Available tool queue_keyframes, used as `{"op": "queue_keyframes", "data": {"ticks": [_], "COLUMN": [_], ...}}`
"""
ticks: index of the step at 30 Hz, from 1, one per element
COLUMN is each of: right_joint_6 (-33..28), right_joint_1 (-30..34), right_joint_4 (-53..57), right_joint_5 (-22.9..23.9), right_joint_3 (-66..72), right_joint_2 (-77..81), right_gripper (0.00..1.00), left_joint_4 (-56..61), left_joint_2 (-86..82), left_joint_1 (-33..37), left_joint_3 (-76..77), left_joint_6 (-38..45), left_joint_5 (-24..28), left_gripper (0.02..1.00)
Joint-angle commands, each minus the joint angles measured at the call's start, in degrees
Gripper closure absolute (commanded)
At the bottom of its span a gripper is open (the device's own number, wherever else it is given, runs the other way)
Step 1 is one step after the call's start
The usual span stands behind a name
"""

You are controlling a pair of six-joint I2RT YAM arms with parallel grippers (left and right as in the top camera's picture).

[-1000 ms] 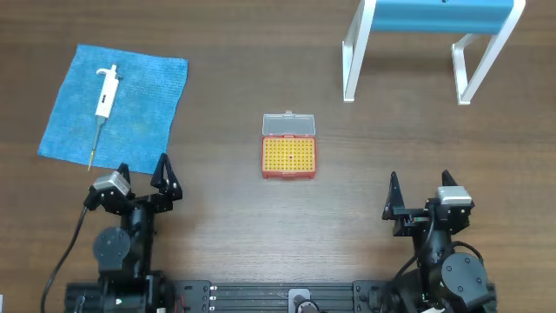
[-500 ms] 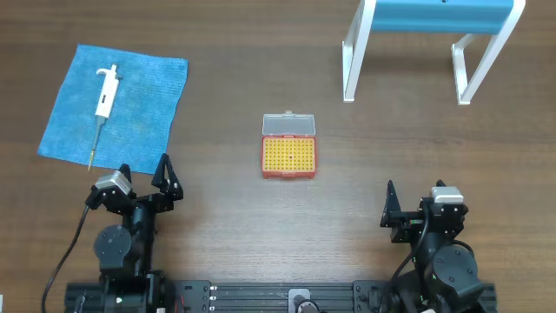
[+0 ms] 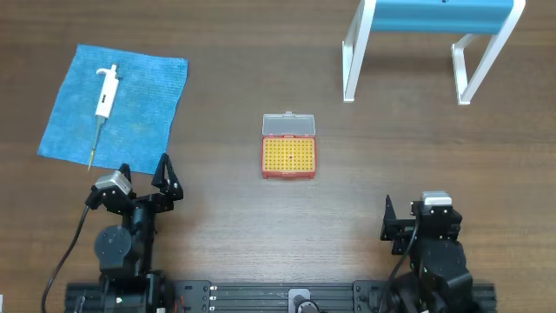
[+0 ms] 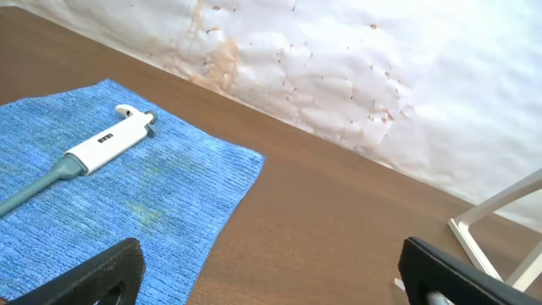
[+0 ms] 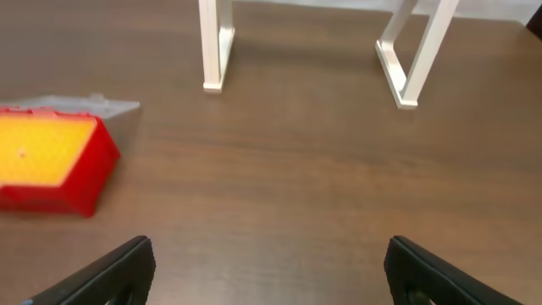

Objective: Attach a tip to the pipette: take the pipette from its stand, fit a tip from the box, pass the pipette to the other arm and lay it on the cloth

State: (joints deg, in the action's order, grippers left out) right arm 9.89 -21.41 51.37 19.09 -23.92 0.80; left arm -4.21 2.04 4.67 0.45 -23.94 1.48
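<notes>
A white pipette [image 3: 103, 97] with a yellow tip lies on the blue cloth [image 3: 139, 113] at the table's left; the left wrist view shows the pipette [image 4: 102, 148] lying on the cloth [image 4: 161, 199]. The red tip box [image 3: 288, 157], lid open, sits mid-table, and the right wrist view catches the box [image 5: 51, 165] at one side. My left gripper [image 3: 143, 174] stands open near the cloth's front edge, holding nothing. My right gripper [image 3: 408, 219] is open and empty, low at the front right near its base.
The pipette stand [image 3: 430, 43], blue top on white legs, is at the back right; its legs [image 5: 220, 47] show in the right wrist view. Bare wooden table lies between the box and both arms.
The right arm has drawn back toward its base, its gripper sliding down the top view. The left arm, pipette, cloth and box have not moved.
</notes>
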Motion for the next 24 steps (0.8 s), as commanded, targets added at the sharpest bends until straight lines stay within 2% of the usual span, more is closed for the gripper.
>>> {"op": "queue_keyframes", "data": {"ticks": [1, 3, 7, 8, 9, 14, 17, 24], "right_joint_6": [0.7, 0.7, 0.6, 0.5, -0.1, -2.4, -3.3, -3.6], "right_joint_1": [-0.2, 0.2, 7.1, 10.3, 14.5, 21.8, 22.0, 21.2], "right_joint_4": [2.2, -1.1, -18.1, -23.5, -30.8, -48.8, -53.5, -47.5], "right_joint_5": [-0.4, -0.7, -6.8, -10.0, -15.1, -27.6, -26.5, -24.2], "right_joint_3": [0.4, 0.4, 0.8, 1.6, 3.6, 15.9, 20.9, 23.7], "right_joint_2": [-0.4, -0.5, -0.5, -0.5, -0.5, -0.5, -0.7, -0.7], "right_gripper": [0.121, 0.121, 0.121, 0.121, 0.121, 0.121, 0.121, 0.121], "left_joint_4": [-0.4, -0.4, -0.4, -0.4, -0.4, -0.4, -0.4, -0.4], "left_joint_2": [0.3, 0.3, 0.3, 0.3, 0.3, 0.3, 0.3, 0.3], "left_joint_1": [-0.2, -0.2, -0.2, -0.2, -0.2, -0.2, -0.2, -0.2], "left_joint_3": [-0.1, -0.1, -0.1, -0.1, -0.1, -0.1, -0.1, -0.1], "left_joint_6": [-0.2, -0.2, -0.2, -0.2, -0.2, -0.2, -0.2, -0.2], "left_joint_5": [-0.8, -0.8, -0.8, -0.8, -0.8, -0.8, -0.8, -0.8], "left_gripper": [0.049, 0.047, 0.049, 0.049, 0.047, 0.049, 0.047, 0.049]}}
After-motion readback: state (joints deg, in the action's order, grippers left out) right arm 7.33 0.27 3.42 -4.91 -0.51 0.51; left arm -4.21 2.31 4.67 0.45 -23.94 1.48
